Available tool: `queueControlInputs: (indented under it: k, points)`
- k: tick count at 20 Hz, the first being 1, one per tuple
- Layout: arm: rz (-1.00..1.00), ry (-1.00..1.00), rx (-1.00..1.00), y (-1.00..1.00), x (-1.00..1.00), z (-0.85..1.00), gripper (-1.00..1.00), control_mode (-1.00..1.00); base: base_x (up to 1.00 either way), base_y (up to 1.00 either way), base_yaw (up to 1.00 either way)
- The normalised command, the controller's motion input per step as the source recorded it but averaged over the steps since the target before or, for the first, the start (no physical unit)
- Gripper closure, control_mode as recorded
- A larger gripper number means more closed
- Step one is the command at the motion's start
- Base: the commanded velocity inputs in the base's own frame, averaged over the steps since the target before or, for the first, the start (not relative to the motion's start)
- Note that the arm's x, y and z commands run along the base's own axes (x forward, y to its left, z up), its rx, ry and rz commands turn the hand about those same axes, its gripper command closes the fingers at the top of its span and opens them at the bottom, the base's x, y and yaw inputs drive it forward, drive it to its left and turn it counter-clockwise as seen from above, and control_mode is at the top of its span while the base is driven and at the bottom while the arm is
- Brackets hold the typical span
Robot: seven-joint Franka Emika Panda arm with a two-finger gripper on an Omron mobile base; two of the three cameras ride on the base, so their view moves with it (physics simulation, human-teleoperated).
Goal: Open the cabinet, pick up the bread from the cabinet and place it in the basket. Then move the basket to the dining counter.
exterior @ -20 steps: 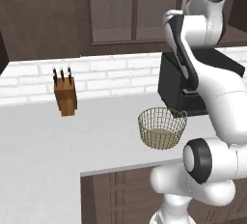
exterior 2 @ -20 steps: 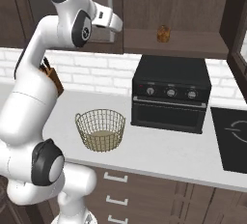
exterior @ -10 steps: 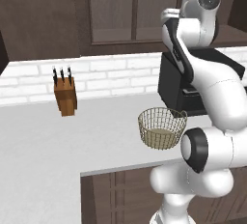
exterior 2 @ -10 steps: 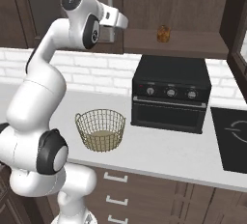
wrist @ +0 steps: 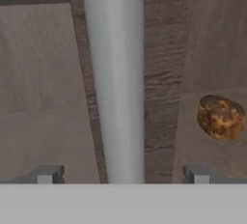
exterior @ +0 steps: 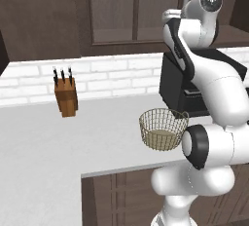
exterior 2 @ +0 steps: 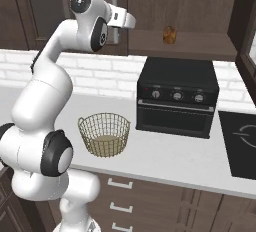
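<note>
Silver and long, the handle (wrist: 114, 78) stands straight up between the two fingertips (wrist: 47, 174) of the gripper (wrist: 120, 174), which is spread wide with one tip on each side of the bar and not touching it. The handle's long axis is vertical, so it crosses the line between the tips at a right angle. This is the relation the coming move depends on: the bar is directly ahead of the gripper and centred in the gap, so I judge that closing on it needs only a short advance, if any.

Behind the bar is the dark wood edge of the cabinet (wrist: 161, 73) door. To the right of it, seen in the hand view, the bread (wrist: 221, 117) lies on the shelf inside. It is a lumpy round roll with no clear long axis and no clear direction to point. In the right base view the bread (exterior 2: 169, 34) sits on the shelf above the black oven (exterior 2: 177, 96), well to the right of the gripper (exterior 2: 131, 21).

Lower down, the basket (exterior 2: 104, 134) stands upright on the desk (exterior 2: 165, 158), just left of the oven and near the arm's base, with nothing in it. A knife block (exterior: 65, 96) stands further along the desk by the brick wall.
</note>
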Motion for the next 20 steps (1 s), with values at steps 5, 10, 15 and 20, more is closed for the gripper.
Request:
queueControlInputs:
  k: [5,10,15,20]
  points:
    - [0.01,0.00,0.00,0.00,0.13,0.00,1.00,-1.00,0.00,0.00,0.00]
    - [0.00,0.00,0.00,0.00,0.01,0.00,1.00,-1.00,0.00,0.00,0.00]
    - [-0.07,0.00,0.00,0.00,-0.36,0.00,1.00,-1.00,0.00,0.00,0.00]
    - [-0.14,0.00,0.00,0.09,-0.70,0.00,1.00,-1.00,0.00,0.00,0.00]
